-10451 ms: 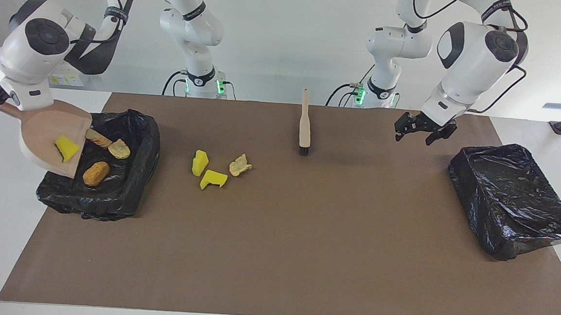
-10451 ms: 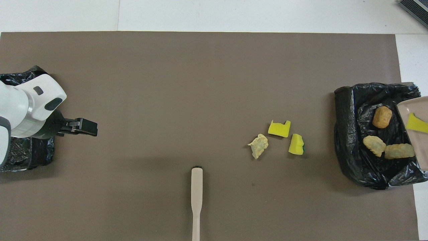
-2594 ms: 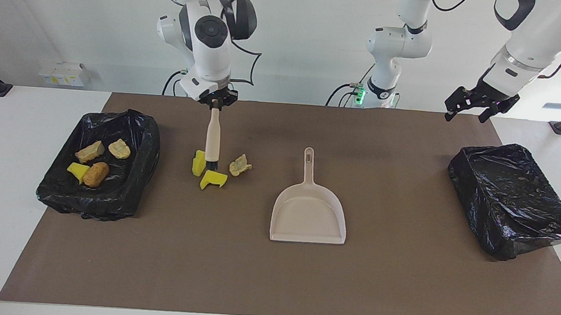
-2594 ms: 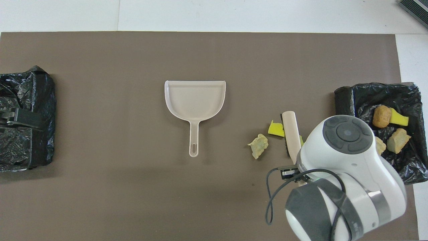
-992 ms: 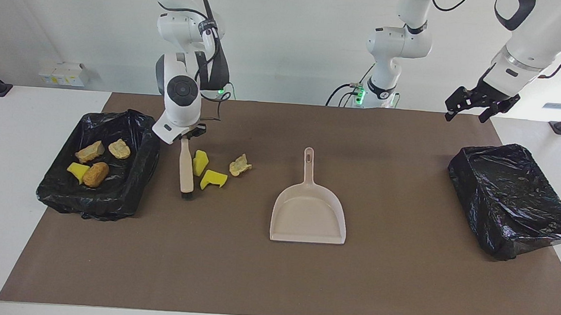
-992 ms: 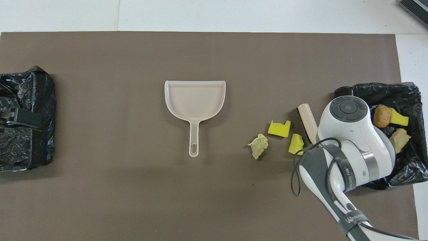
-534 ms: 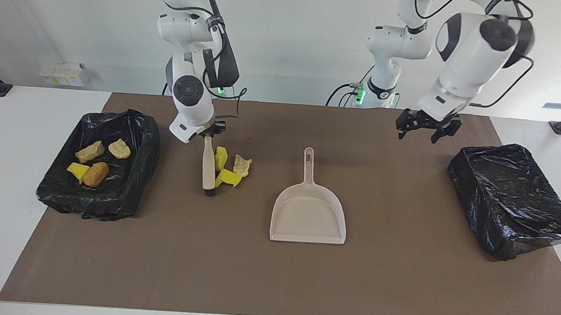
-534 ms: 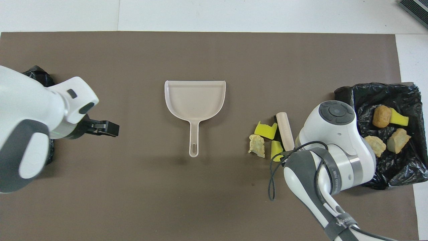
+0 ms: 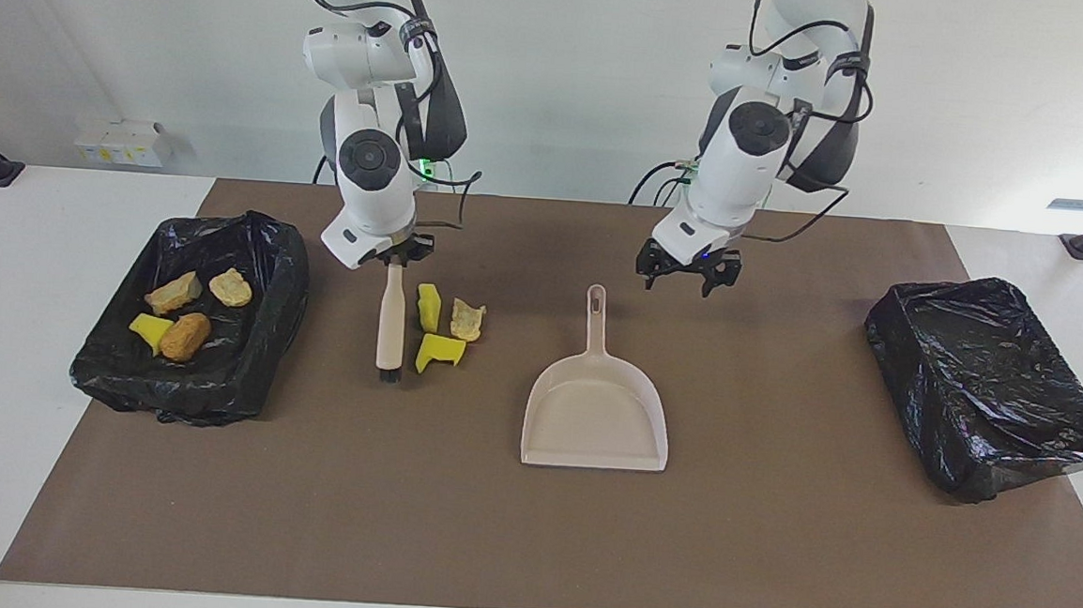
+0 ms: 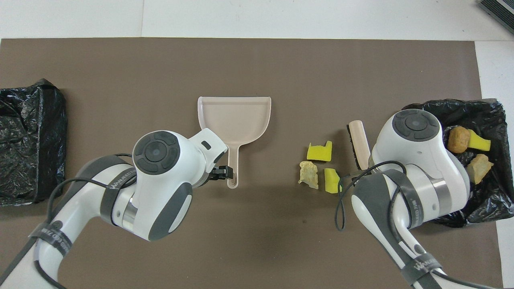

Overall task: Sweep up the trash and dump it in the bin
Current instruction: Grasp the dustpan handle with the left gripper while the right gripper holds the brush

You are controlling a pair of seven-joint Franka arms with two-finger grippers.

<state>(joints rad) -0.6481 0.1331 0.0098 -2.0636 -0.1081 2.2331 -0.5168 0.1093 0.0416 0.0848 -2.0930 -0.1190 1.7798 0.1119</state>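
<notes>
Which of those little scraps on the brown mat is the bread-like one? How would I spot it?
Start at the beige dustpan in the middle of the brown mat. Toward the right arm's end lie three scraps beside the brush that the right gripper holds. The crusty lump is the pale tan one; its two neighbours are bright yellow sponge wedges.

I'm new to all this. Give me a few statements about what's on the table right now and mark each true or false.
1. The right gripper holds the brush. True.
2. The dustpan holds three scraps. False: it is empty.
3. The left gripper grips the dustpan's handle. False: it hangs open beside it.
4. Three scraps lie on the mat beside the brush. True.
5. Both bins hold scraps. False: only the bin at the right arm's end does.
</notes>
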